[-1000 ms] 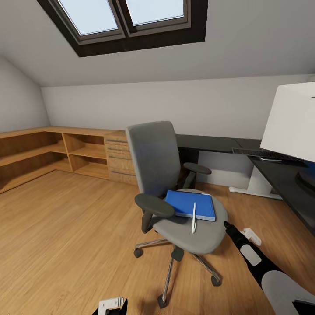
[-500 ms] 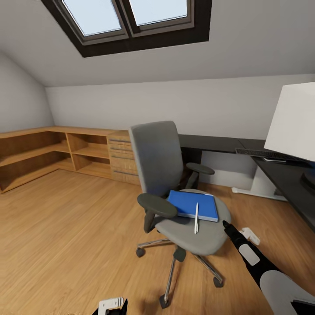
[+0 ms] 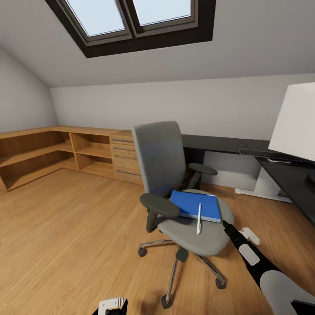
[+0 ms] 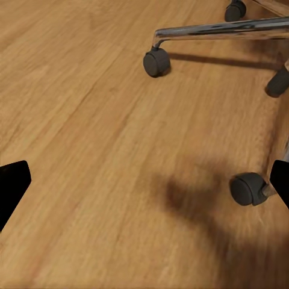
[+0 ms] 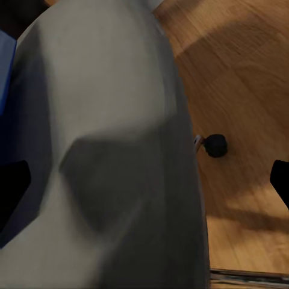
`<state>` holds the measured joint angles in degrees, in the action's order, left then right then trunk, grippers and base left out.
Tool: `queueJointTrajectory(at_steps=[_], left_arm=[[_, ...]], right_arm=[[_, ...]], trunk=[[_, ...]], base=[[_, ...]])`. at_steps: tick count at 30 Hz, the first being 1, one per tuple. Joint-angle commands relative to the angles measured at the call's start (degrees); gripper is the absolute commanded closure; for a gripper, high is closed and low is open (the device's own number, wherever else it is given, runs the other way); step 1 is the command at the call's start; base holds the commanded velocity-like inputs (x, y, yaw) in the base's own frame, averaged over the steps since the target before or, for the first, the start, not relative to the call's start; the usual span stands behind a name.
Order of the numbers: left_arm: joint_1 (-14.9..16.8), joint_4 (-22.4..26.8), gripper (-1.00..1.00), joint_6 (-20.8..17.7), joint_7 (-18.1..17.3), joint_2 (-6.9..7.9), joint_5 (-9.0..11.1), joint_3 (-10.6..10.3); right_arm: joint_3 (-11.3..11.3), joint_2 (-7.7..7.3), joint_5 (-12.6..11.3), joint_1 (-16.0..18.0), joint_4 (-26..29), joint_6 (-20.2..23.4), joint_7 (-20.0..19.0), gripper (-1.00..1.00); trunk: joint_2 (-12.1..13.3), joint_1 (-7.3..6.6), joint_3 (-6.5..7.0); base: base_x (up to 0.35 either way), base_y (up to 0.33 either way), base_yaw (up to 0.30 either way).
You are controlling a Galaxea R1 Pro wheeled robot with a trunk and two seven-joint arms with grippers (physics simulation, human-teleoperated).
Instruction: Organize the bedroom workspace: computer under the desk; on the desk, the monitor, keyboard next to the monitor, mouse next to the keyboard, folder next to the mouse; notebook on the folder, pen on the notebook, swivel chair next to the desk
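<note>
The whole robot has swung slightly since a second ago — arms along with it, while the chair keeps its place. The blue folder [image 3: 195, 205] lies flat on the swivel chair [image 3: 175, 183] seat, the pen [image 3: 199, 218] across its near edge. The right gripper [image 3: 226, 225] hovers at the seat's rim, just beside the folder, its fingers [image 5: 13, 186] spread wide. The left gripper [image 3: 109, 307] hangs low over the floor [image 4: 90, 120] near the castors — also spread.

The folder [image 3: 195, 205] lies on the swivel chair [image 3: 179, 183] seat, the pen [image 3: 199, 218] on its front edge; the table [image 3: 262, 162] stands behind and right.
</note>
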<state>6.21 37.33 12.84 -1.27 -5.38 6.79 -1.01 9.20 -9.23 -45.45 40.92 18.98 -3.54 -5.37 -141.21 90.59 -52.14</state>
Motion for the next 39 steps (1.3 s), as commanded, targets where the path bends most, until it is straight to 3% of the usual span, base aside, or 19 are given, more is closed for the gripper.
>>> queueJointTrajectory(at_steps=[1,11,39], left_arm=[[0.03,-0.05,-1.0,0.17,-0.13,0.02,0.59,-0.09],[0.03,-0.07,-1.0,0.17,-0.13,0.02,0.53,-0.05],[0.03,-0.15,-1.0,0.17,-0.11,0.02,0.51,-0.06]], right_arm=[[0.09,0.0,-0.61,0.04,-0.09,-0.15,-0.42,-1.0],[0.11,0.0,-0.61,0.04,-0.09,-0.15,-0.43,-1.0],[0.12,0.16,-0.69,0.04,-0.25,-0.15,-0.4,-1.0]], trunk=[[-0.02,-0.01,-0.05],[-0.02,-0.01,-0.05],[-0.02,-0.01,-0.05]], base=[[0.0,0.0,0.076],[0.0,0.0,0.124],[0.0,0.0,0.003]])
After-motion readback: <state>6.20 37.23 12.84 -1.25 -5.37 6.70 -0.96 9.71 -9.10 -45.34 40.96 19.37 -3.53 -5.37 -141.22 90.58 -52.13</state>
